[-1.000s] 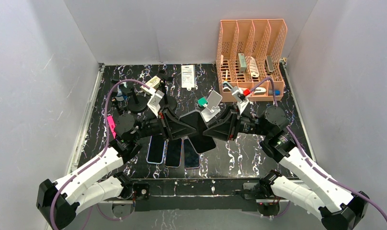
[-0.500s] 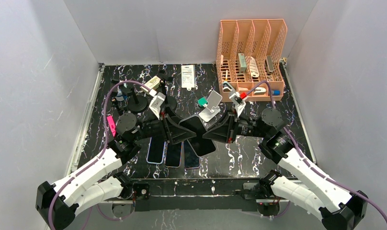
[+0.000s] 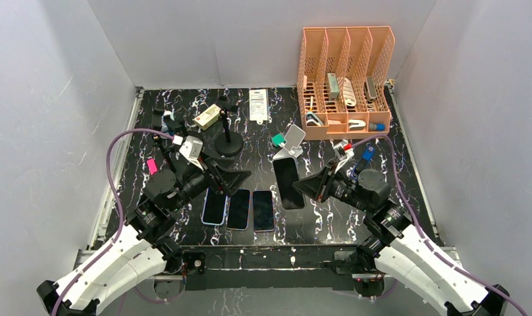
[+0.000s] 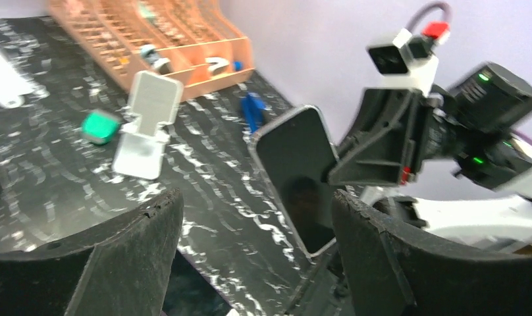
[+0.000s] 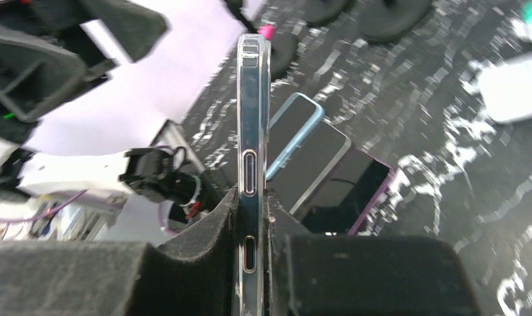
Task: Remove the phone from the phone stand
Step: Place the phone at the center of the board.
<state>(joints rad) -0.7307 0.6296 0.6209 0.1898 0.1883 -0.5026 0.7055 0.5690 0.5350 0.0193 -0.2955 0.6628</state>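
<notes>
A black phone in a clear case is held at its right edge by my right gripper, which is shut on it. In the right wrist view the phone stands edge-on between the two pads. It hangs just in front of the white phone stand, apart from it. My left gripper is open with nothing in it, off to the left of the phone. The left wrist view shows the phone beyond the wide-apart fingers, with the bare stand behind.
Three phones lie flat side by side near the front edge. A peach desk organizer stands at the back right. A black round-base stand, a green cube and a white packet sit behind.
My left gripper has opened, let go of the phone and drawn back to the left. The right gripper keeps the phone and has carried it right and toward the front.
</notes>
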